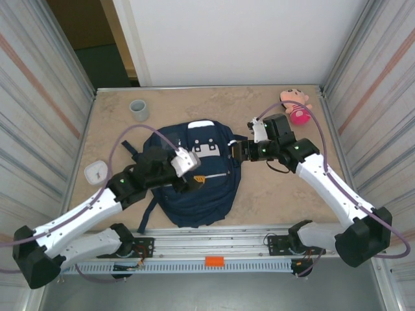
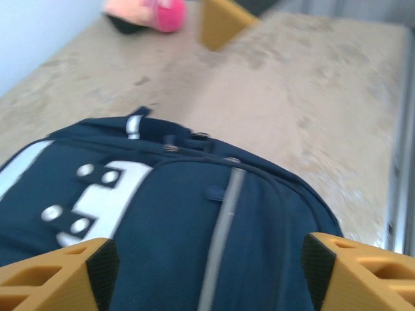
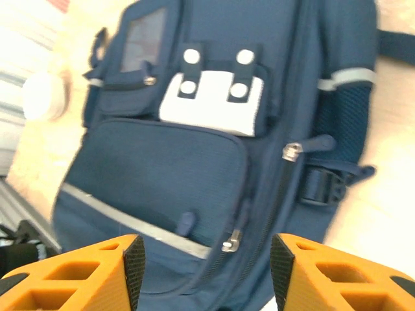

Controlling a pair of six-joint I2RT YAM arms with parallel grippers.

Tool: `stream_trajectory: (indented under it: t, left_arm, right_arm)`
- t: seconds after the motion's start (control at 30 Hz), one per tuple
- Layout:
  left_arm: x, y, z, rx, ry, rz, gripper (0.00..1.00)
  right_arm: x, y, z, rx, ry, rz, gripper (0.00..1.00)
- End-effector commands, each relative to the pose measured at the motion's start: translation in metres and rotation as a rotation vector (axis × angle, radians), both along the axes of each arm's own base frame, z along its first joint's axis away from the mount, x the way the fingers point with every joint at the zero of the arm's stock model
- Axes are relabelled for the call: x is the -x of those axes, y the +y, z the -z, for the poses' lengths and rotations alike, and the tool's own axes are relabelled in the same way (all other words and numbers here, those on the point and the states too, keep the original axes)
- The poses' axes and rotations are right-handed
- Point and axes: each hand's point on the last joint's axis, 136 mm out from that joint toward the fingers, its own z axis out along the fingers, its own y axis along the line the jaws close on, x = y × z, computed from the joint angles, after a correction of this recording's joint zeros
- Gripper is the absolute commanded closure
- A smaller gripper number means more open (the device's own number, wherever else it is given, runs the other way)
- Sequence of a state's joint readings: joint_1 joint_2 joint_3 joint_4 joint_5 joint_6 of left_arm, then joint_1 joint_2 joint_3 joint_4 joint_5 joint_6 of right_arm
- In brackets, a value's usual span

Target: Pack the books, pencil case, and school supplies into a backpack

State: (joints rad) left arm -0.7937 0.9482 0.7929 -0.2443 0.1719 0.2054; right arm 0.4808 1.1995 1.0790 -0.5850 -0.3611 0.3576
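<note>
Backpack (image 1: 194, 188) lies flat, front up, mid-bench, between the two arms. Zips look drawn shut as far as visible; the zip pulls (image 3: 228, 243) sit partway along their runs. Loose on the bench (image 1: 272, 201): grey cup (image 1: 139, 109), pink plush toy (image 1: 296, 103) and white square object (image 1: 96, 172), none of them task items. Judgement: packing looks done or close to it, and what's left is probably some more handling of the bag. Contents can't be checked with the bag closed.

Left claw (image 1: 194, 179) is over the bag's front, released, fingers wide, nothing between them, only fabric below in the left wrist view (image 2: 207, 272). Right claw (image 1: 238, 150) is at the bag's right edge, also released and empty (image 3: 207, 265).

Materials: the bag is soft navy woven fabric, slumped and low. It has a white patch (image 3: 211, 107) with round studs, a pale grey reflective strip (image 3: 123, 217), a mesh side pocket (image 3: 347, 110) and a dark plastic buckle (image 3: 324, 184). The claws are orange plastic with lattice cut-outs and dark inner pads. The bench is mottled beige, stone-look, matte and hard. The cup is a plain cylinder.
</note>
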Motion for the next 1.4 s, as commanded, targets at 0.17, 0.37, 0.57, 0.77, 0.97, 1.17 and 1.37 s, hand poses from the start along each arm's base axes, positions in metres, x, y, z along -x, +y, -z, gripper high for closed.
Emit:
stream_trajectory:
  t: [0.17, 0.37, 0.57, 0.77, 0.97, 1.17, 1.37]
  left_arm:
    - [-0.022, 0.046, 0.001, 0.104, 0.279, -0.377, 0.24]
    - [-0.014, 0.044, 0.035, 0.187, 0.383, -0.408, 0.27]
    - [-0.007, 0.058, 0.101, 0.16, 0.505, -0.518, 0.3]
    - [0.007, 0.083, 0.173, 0.053, 0.568, -0.653, 0.3]
    - [0.003, 0.097, 0.175, 0.006, 0.548, -0.727, 0.27]
    - [-0.014, 0.108, 0.125, 0.094, 0.495, -0.829, 0.23]
    - [-0.039, 0.158, 0.084, 0.292, 0.576, -1.028, 0.23]
  right_arm:
    - [0.011, 0.048, -0.038, -0.041, -0.108, -0.107, 0.46]
    - [0.022, 0.079, -0.003, -0.084, -0.011, -0.148, 0.47]
    - [0.039, 0.09, 0.079, -0.054, 0.148, -0.127, 0.47]
    - [0.049, 0.073, 0.163, 0.064, 0.276, -0.058, 0.47]
    - [0.049, 0.068, 0.188, 0.114, 0.308, -0.04, 0.47]
    - [0.026, 0.075, 0.119, 0.108, 0.12, -0.077, 0.44]
    - [-0.023, 0.058, 0.057, 0.043, 0.007, -0.033, 0.38]
